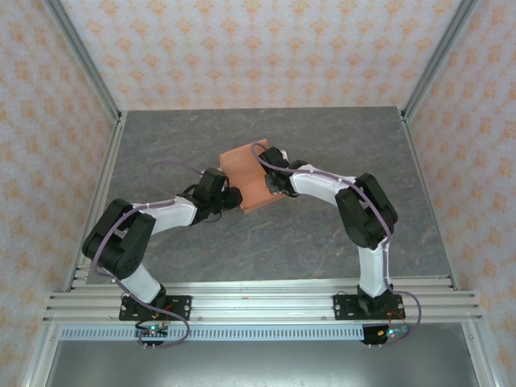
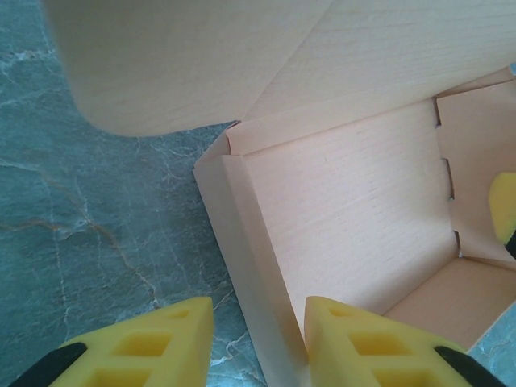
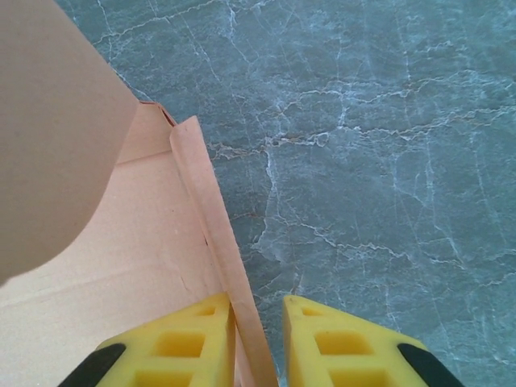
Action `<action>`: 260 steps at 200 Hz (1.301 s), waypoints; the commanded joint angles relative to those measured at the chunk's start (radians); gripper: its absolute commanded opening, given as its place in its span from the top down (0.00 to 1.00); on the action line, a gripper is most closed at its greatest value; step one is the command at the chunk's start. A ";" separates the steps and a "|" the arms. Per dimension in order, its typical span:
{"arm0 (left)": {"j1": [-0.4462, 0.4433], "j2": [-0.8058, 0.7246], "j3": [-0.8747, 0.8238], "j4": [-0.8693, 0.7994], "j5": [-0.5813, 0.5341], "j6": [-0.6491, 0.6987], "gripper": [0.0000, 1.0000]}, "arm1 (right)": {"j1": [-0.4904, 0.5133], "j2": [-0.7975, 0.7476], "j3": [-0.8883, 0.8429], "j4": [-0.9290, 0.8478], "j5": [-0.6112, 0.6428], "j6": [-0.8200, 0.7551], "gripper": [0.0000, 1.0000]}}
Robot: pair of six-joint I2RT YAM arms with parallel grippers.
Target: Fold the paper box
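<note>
The paper box (image 1: 246, 171) is a salmon-orange shallow card box standing open at the table's middle. In the left wrist view its inside (image 2: 347, 201) shows, with the lid flap (image 2: 185, 56) raised behind. My left gripper (image 1: 235, 197) (image 2: 258, 310) straddles the near-left wall: one yellow finger (image 2: 363, 339) rests against the wall inside, the other stands off it outside, so it is open. My right gripper (image 1: 269, 181) (image 3: 258, 300) straddles the opposite wall (image 3: 214, 218). Its inner finger (image 3: 177, 343) touches the card and the outer one stands apart, so it is open too.
The box sits on a grey marbled tabletop (image 1: 322, 234) fenced by aluminium posts and patterned walls. Both arms arch inward from their bases on the near rail (image 1: 258, 306). A yellow finger of the right gripper (image 2: 504, 205) shows at the box's far side.
</note>
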 commanded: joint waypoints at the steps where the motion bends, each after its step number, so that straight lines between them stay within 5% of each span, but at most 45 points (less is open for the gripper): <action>1: -0.010 0.010 0.011 -0.073 -0.031 0.030 0.65 | -0.003 0.045 -0.024 -0.054 -0.007 -0.045 0.79; 153: -0.011 0.000 0.011 -0.089 -0.036 0.038 0.65 | 0.011 0.071 -0.004 -0.103 0.164 -0.083 0.79; 260: -0.011 -0.016 0.016 -0.107 -0.056 0.047 0.66 | -0.085 -0.055 -0.100 0.057 -0.265 0.006 0.53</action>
